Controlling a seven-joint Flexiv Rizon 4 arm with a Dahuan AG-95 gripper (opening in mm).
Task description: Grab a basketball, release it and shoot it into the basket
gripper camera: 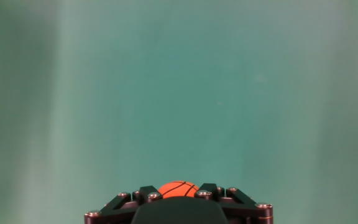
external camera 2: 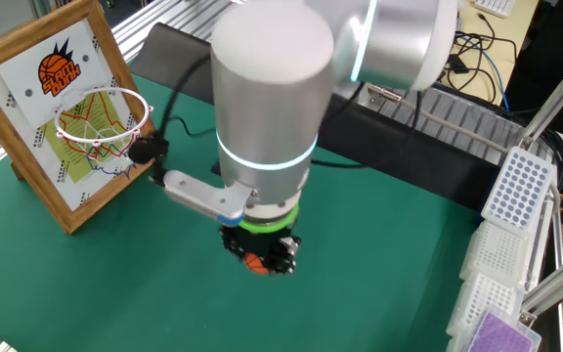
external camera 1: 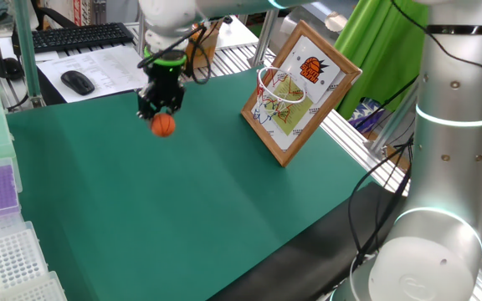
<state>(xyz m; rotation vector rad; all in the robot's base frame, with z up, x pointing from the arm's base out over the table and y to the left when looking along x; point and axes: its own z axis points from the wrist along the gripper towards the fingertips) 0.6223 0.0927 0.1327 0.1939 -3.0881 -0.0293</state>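
The small orange basketball (external camera 1: 164, 125) with black seams sits between the black fingers of my gripper (external camera 1: 161, 117), which is shut on it and holds it above the green mat. It also shows in the other fixed view (external camera 2: 256, 262) under the gripper (external camera 2: 260, 259), and in the hand view (gripper camera: 178, 188) between the fingertips of the gripper (gripper camera: 178, 193). The basket, a white hoop with net (external camera 1: 279, 86) on a wooden-framed white backboard (external camera 1: 304, 88) with an orange-black logo, leans at the far right of the mat, well to the right of the gripper. It also shows in the other fixed view (external camera 2: 103, 117).
The green mat (external camera 1: 174, 209) covers the table. White and purple pipette-tip racks (external camera 1: 7, 242) stand at the left edge, and also show in the other fixed view (external camera 2: 511, 244). A keyboard (external camera 1: 78, 35) and mouse (external camera 1: 78, 81) lie behind the mat. A second arm's grey column (external camera 1: 446, 150) stands at the right.
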